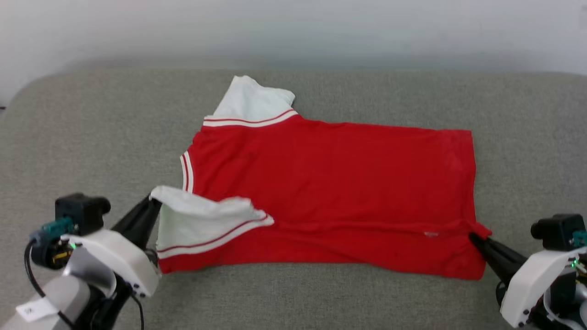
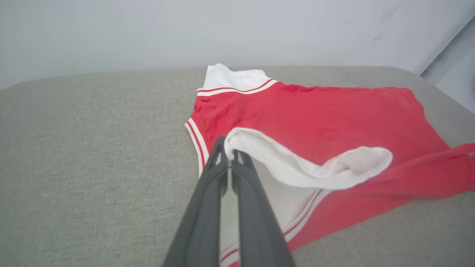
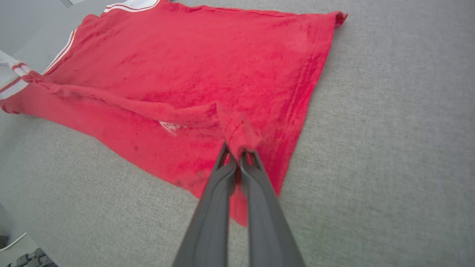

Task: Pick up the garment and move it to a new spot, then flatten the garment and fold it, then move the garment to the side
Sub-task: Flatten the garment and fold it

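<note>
Right, both clamped tight on the garment [image 1: 330, 174]: my left jaws pinch the near sleeve [image 1: 202, 220], right jaws the hem corner [image 1: 479, 228]; long axis runs straight across between them.

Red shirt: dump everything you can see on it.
The shirt is thin, bright red fabric with white short sleeves, red-and-white striped trim at the shoulders and collar, and a tiny white logo near the hem. It lies spread sideways on the grey cushion, collar toward the robot's left, hem to its right. Its near edge is raised into a fold. The left gripper is shut on the near sleeve; the right gripper is shut on the near hem corner.
</note>
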